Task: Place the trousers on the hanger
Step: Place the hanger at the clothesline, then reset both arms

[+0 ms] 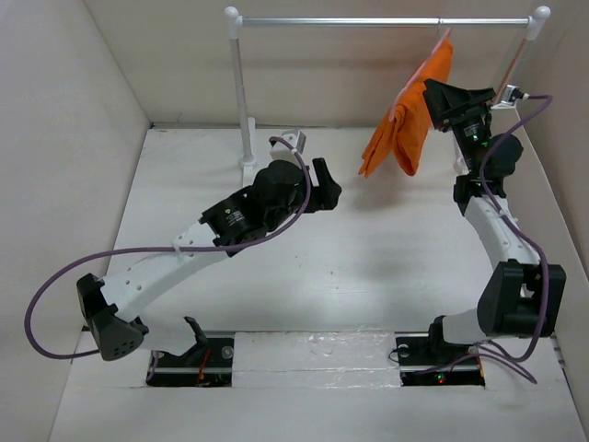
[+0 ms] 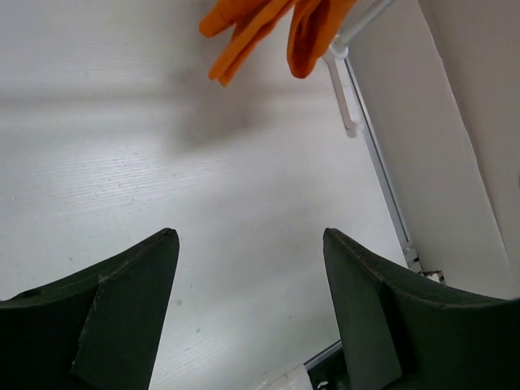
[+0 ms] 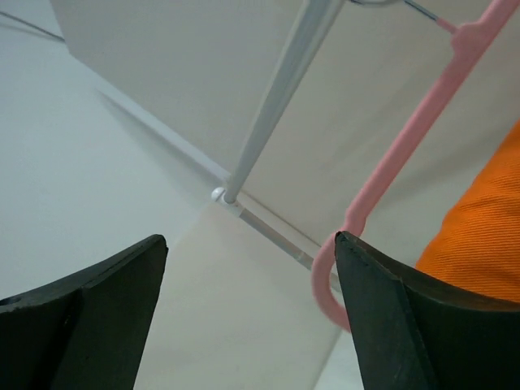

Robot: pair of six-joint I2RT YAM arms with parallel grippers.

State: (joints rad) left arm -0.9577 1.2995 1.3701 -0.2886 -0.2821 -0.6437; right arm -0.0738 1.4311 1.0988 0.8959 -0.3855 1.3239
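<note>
Rail (image 1: 386, 20) at the back bears the trousers (image 1: 409, 115), draped over the pink hanger (image 3: 406, 138) — hanging looks done. Only withdrawal seems left: right tool (image 3: 248, 244) spread just beside the hanger, holding nothing; left tool (image 2: 250, 236) spread too, over the worktop (image 1: 368, 267).

Trousers (image 1: 409, 120): bright orange, plain, fine ribbed weave up close.
Hanger (image 3: 410, 130): pale pink, uniform.
Rail (image 1: 368, 20): silver bar, white posts and end knobs.
Worktop (image 1: 368, 258): white, faint streaks.
Walls (image 1: 55, 138): cream.
Left arm (image 1: 166, 262): white links, black joints; its cable (image 1: 28, 318) purple.
Right arm (image 1: 497, 230): same white and black, small green lights.
</note>
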